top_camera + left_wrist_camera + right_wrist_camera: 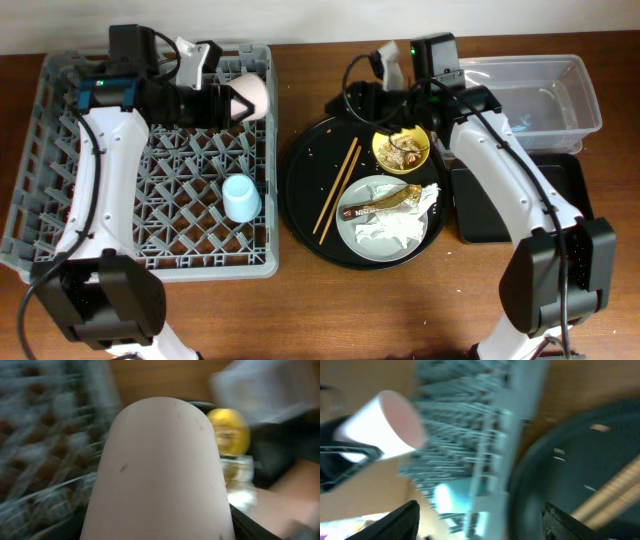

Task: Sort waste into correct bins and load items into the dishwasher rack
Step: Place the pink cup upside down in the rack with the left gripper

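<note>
Left gripper (pixel 222 101) clamps the pink cup (pixel 252 96) sideways, mouth rightward, probably hovering over the rack (pixel 60 245) near the table's far edge.

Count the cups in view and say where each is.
2. The pink cup is in the left gripper above the far right corner of the rack; the light blue cup sits inside it.

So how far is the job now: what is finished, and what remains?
Done: the light blue cup sits in the dishwasher rack. In hand: the left gripper holds the pink cup over the rack. Left: the yellow bowl with food scraps, the plate carrying napkins and a wrapper, and the chopsticks, all on the round tray. The right gripper is open, holding nothing.
</note>
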